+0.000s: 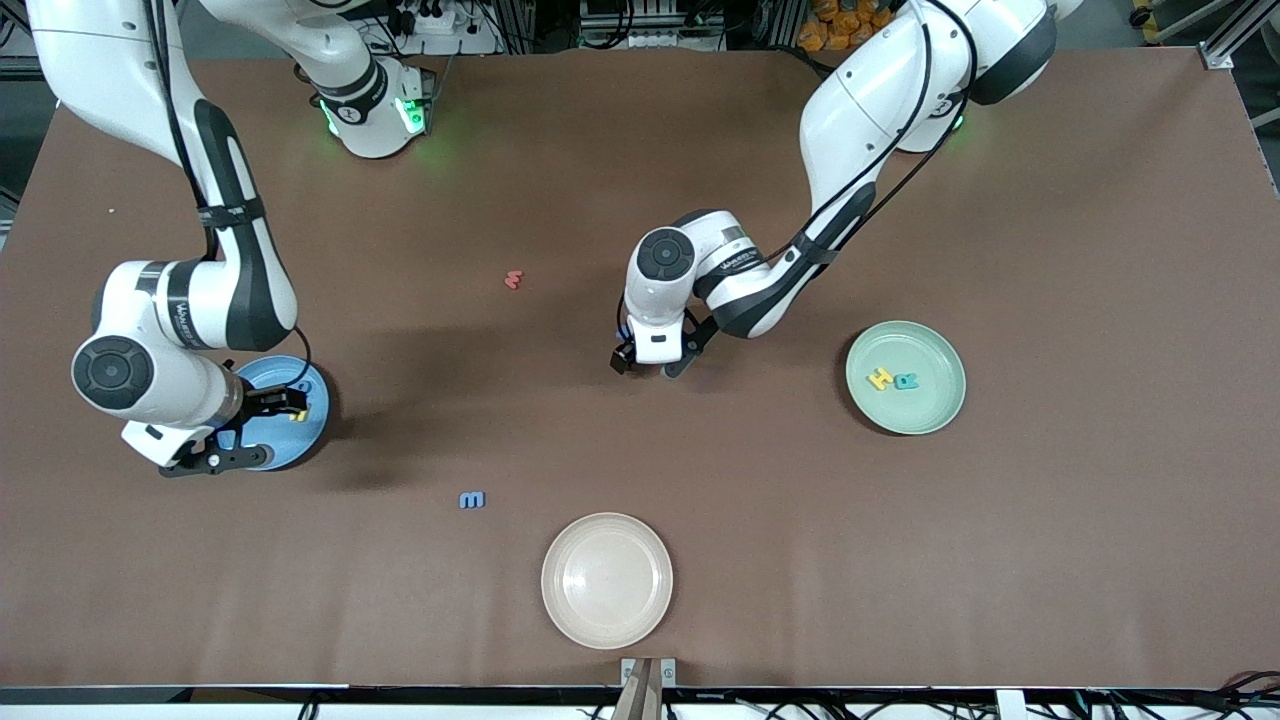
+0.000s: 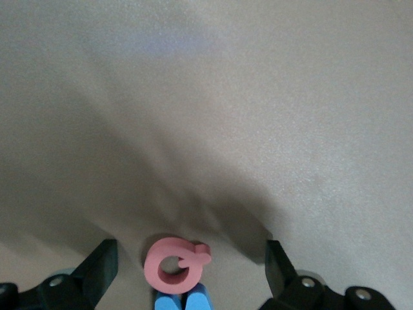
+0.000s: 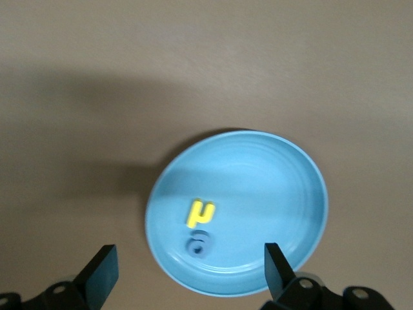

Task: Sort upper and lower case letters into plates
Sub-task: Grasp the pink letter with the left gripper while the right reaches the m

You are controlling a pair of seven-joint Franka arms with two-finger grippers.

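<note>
Cream plate (image 1: pixel 607 580) is sitting nearest the camera, empty, with a blue letter (image 1: pixel 472 499) lying on the table just past it. Right gripper (image 1: pixel 262 428) is hanging over the blue plate (image 3: pixel 271 194), fingers spread wide, gripping nothing; a yellow letter (image 3: pixel 201 212) and a grey-blue letter (image 3: pixel 198 245) are lying in that plate. Green plate (image 1: pixel 935 410) toward the left arm's end is holding a yellow H (image 1: pixel 879 378) and a teal letter (image 1: pixel 906 380). Left gripper (image 2: pixel 187 274) is hovering low mid-table, fingers wide around a pink letter (image 2: pixel 175 261). Red letter (image 1: pixel 514 280) is lying farthest out.
</note>
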